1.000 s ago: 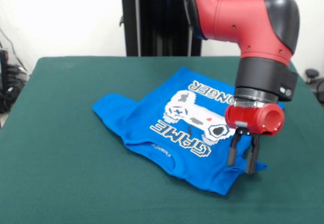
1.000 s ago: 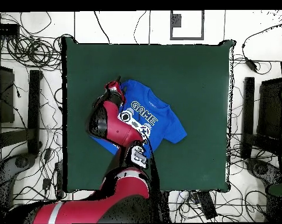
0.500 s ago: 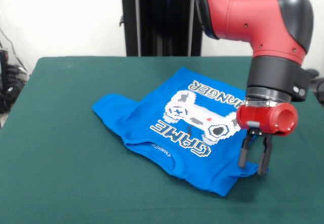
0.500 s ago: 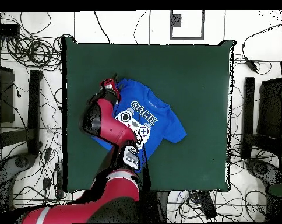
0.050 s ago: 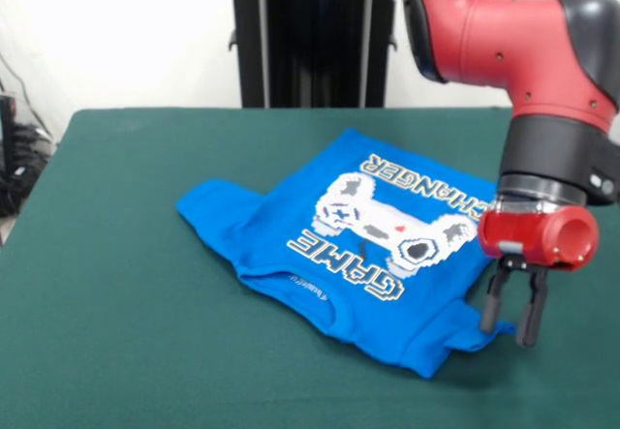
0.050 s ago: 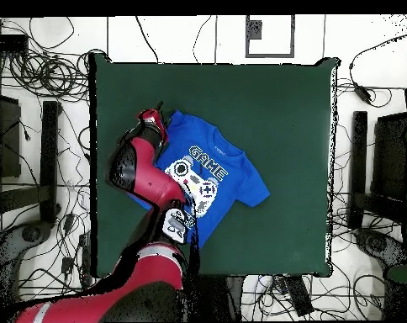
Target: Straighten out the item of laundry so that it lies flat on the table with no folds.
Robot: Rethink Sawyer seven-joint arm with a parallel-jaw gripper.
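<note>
Blue T-shirt [image 5: 363, 245]: print side up, on the green table [image 5: 116, 284], somewhat right of its middle in the front view. Long axis runs diagonally, from the near right corner up to the far edge beside "CHANGER". Left item: a sleeve [image 5: 218, 211] spread toward the table's left. Middle item: the controller print, with the neckline along the near edge below "GAME"; the sleeve by the gripper looks folded, so not yet flat. Right item: gripper [image 5: 514, 311], fingers pointing down with a wide gap between them, holding nothing, poised at the shirt's near right corner; whether its tips touch cloth cannot be told. Shirt lies almost wholly left of the gripper. Overhead view: gripper [image 6: 148, 123] at the shirt's [image 6: 211, 172] outer corner. Obstructions: none on the table; bare felt surrounds the shirt.
</note>
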